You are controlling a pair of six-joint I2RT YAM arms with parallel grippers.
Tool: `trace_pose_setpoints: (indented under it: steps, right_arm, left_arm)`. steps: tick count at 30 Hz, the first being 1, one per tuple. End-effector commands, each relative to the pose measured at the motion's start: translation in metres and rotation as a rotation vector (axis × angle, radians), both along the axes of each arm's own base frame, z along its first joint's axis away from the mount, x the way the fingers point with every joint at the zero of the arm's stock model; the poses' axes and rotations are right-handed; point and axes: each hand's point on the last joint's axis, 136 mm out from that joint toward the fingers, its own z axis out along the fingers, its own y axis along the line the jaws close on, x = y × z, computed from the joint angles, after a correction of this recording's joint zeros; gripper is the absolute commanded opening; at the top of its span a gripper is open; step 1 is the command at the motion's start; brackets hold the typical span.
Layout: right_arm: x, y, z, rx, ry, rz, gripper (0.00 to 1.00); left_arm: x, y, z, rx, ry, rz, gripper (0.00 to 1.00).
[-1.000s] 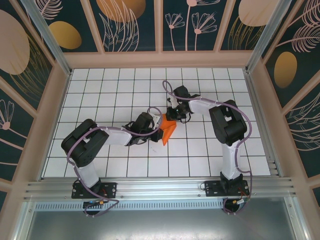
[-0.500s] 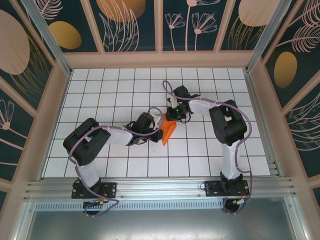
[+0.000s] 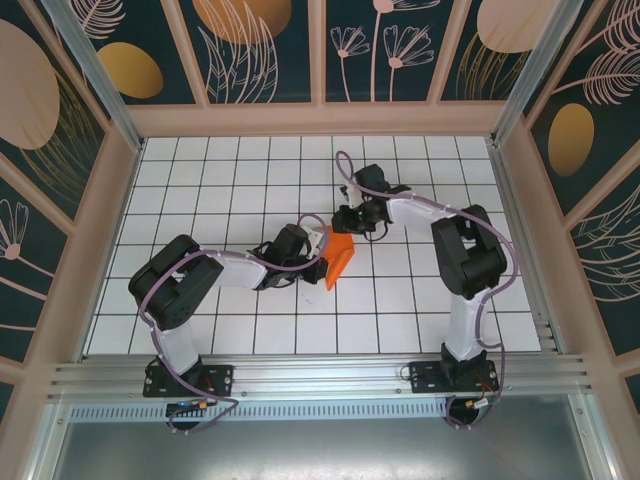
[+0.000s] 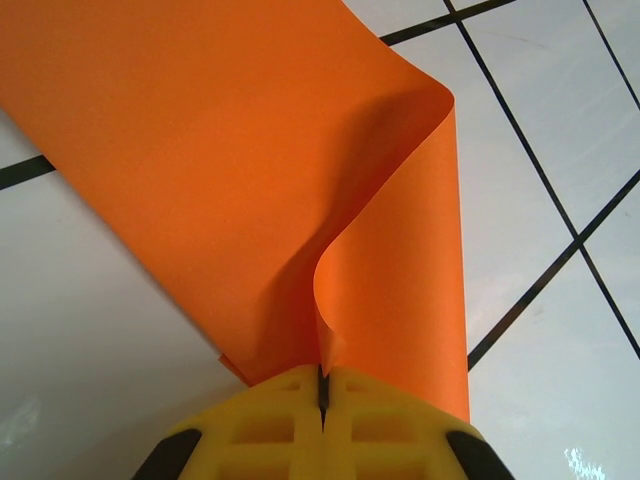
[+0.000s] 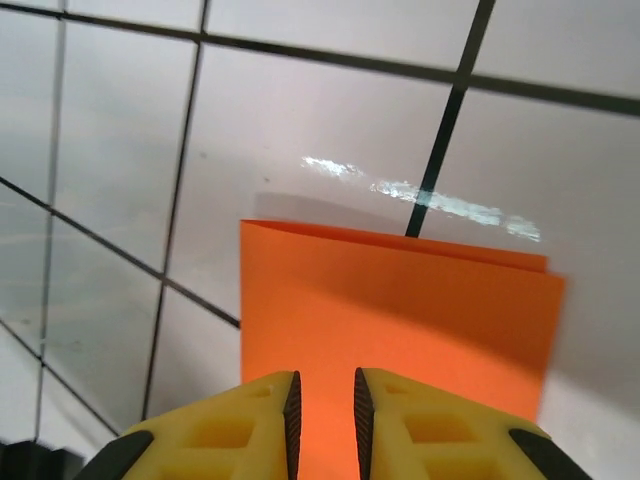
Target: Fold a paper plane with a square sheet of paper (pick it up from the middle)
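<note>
White shells and black joints on both, the left arm and the right arm. Purple cables loop along them, and the fingers are yellow moulded plastic, black-edged.

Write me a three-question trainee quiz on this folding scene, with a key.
1. True or false: the left gripper is shut on the orange paper.
2. Pick one. The right gripper has its jaws: A) slightly apart, with paper visible between them; B) clamped on a pencil; C) gripping a cable.
3. Fill in: the table under the paper is covered in white ___ with dark lines.
Key: 1 true; 2 A; 3 tiles.
</note>
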Motion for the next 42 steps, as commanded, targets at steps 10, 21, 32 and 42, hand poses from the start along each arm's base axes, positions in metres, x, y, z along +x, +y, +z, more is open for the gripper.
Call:
trace_pose_setpoints:
  steps: [10, 21, 32, 42]
  right_arm:
    - [-0.066, 0.000, 0.023, 0.281, 0.099, -0.099, 0.09]
    - [-0.091, 0.008, -0.009, 0.328, 0.205, -0.082, 0.06]
    - [-0.095, 0.000, -0.040, 0.294, 0.228, -0.110, 0.06]
    - [-0.098, -0.006, -0.050, 0.274, 0.238, -0.126, 0.08]
  left_arm:
    - [-0.005, 0.007, -0.020, 0.050, 0.043, -0.011, 0.01]
    - [-0.005, 0.006, -0.021, 0.052, 0.048, -0.016, 0.01]
    - [-0.006, 0.007, -0.024, 0.061, 0.055, -0.018, 0.01]
    - [-0.007, 0.011, -0.031, 0.095, 0.067, -0.021, 0.00]
